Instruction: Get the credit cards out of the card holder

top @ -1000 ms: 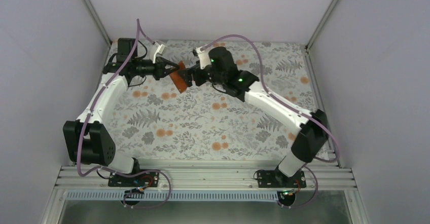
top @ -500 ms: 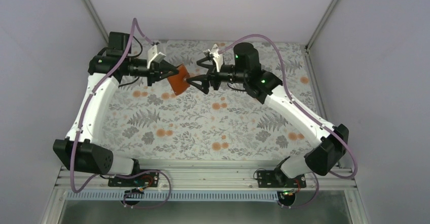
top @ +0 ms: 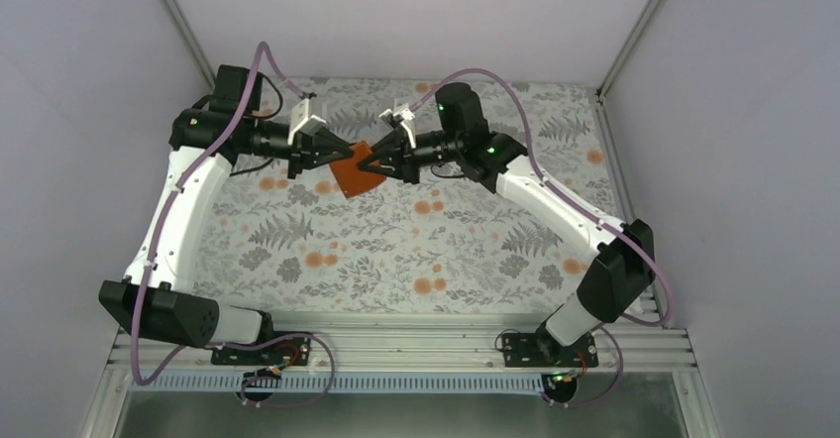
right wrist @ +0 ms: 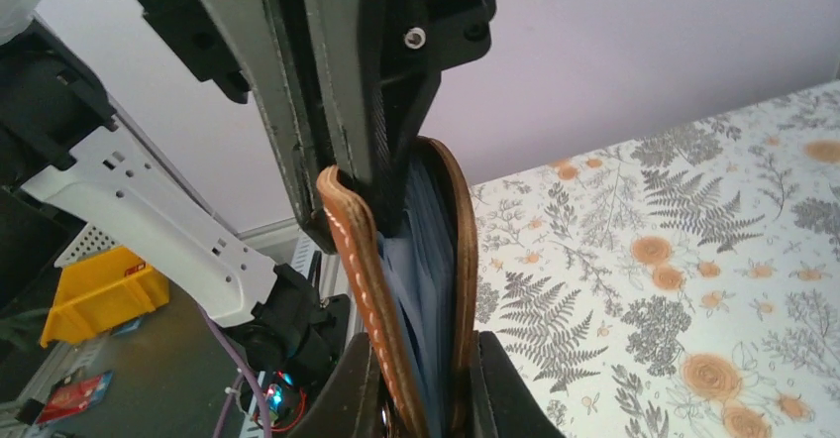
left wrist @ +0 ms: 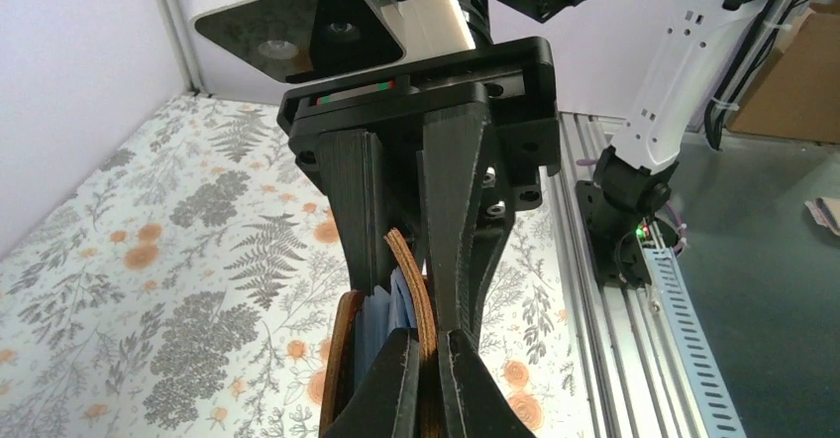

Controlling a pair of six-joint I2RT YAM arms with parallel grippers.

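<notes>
Floral tabletop here, grey ferns and orange blooms, boxed in by plain pale walls with aluminium posts running up the far corners. A ribbed metal rail lines the near edge under both arm bases. Off the side, the right wrist view catches a yellow bin down on the floor.

Over the far middle of the cloth, the card holder hangs in the air between the two arms, rust-brown outside, blue-grey lining showing. Left jaws are pressed tight on one leather flap. Right jaws are closed in on the opposite edge, the leather caught between them.

The credit cards? Cannot make them out: the flaps gape only a little and black fingers block the pockets. The holder's lower end is cut off in both wrist views.
</notes>
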